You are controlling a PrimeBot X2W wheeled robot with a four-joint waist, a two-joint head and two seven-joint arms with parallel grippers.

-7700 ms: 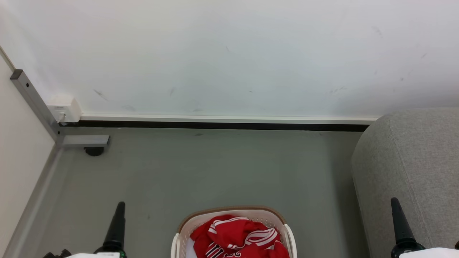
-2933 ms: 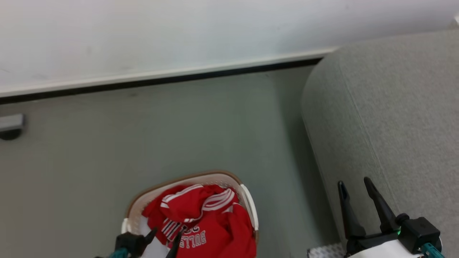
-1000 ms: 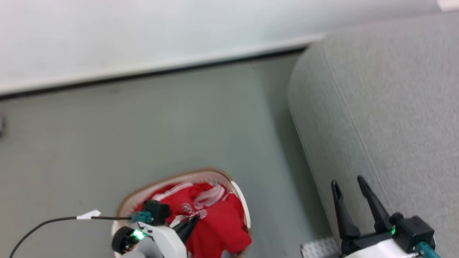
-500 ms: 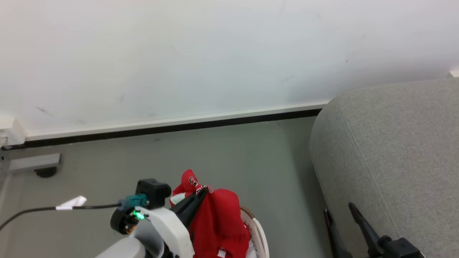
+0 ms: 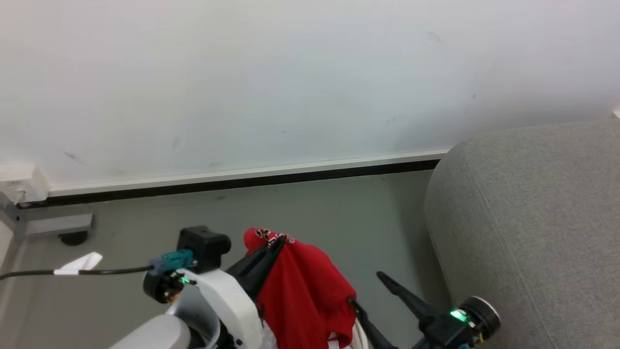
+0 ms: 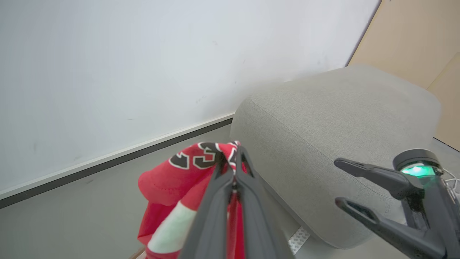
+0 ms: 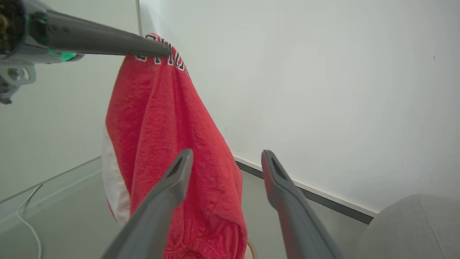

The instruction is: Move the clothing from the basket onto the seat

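Note:
My left gripper (image 5: pixel 278 241) is shut on a bunched fold of the red jersey (image 5: pixel 305 291), which hangs from it above the floor. In the left wrist view the closed fingertips (image 6: pixel 233 155) pinch fabric with black-and-white numbers. My right gripper (image 5: pixel 364 288) stands open just right of the hanging jersey, apart from it; the right wrist view has its fingers (image 7: pixel 227 154) spread before the red cloth (image 7: pixel 161 144). The light-grey seat (image 5: pixel 533 218) fills the right side. The basket is almost wholly hidden under the jersey; a sliver of rim (image 5: pixel 357 334) peeks out.
A white wall with a black baseboard (image 5: pixel 242 183) runs across the back. A grey metal foot (image 5: pixel 58 224) and a white socket box (image 5: pixel 22 184) sit at the far left. My left wrist's cable with a white tag (image 5: pixel 77 264) trails leftward over the grey floor.
My left gripper shut on the jersey in the basket and lifted it out. In the last half second my right gripper swung left towards the hanging cloth. The head camera tilted up.

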